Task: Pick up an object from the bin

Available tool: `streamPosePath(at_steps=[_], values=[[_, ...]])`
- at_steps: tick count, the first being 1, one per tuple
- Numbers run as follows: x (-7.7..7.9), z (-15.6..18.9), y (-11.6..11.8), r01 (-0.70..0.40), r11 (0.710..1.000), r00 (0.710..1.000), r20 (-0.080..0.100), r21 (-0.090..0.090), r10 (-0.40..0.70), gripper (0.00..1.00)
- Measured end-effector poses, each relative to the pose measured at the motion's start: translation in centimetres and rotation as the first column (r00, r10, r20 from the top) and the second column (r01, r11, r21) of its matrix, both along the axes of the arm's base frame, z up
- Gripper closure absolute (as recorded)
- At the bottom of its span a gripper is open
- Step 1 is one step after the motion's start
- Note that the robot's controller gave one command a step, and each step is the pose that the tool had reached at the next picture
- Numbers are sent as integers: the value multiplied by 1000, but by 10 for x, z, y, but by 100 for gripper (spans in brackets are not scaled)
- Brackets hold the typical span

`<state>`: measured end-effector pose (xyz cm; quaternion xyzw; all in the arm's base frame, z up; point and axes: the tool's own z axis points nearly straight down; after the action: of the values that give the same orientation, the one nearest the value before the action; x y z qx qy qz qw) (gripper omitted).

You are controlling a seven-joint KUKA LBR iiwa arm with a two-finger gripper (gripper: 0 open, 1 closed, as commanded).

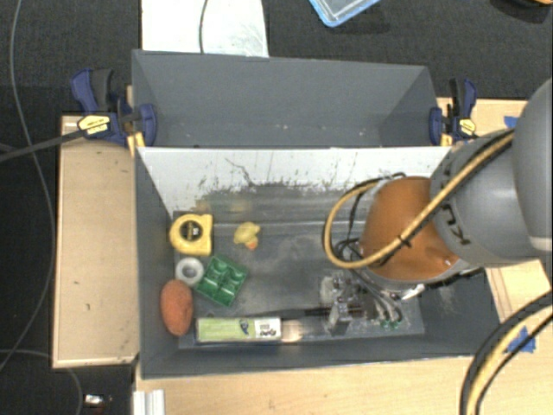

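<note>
The grey bin has the gripper low by its front wall, and whether it is apart or closed cannot be told. Just left of the gripper lies a long green-and-white pack. Farther left of the gripper sit a green brick, an orange-brown oval, a yellow tape measure, a grey roll and a small yellow duck.

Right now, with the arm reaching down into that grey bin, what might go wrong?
Two risks, I think. The gripper is low beside the bin's front wall, so it might scrape the metal. The long green-and-white pack lies flat along that wall, one end towards the gripper; it could get shoved sideways into the green block and brown oval lump rather than lifted.
</note>
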<state>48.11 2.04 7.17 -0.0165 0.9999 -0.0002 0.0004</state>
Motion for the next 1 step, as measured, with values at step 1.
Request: streamPosePath(at_steps=[1], values=[[-4,35,0,-1,1000,1000,-13,0,1,100]])
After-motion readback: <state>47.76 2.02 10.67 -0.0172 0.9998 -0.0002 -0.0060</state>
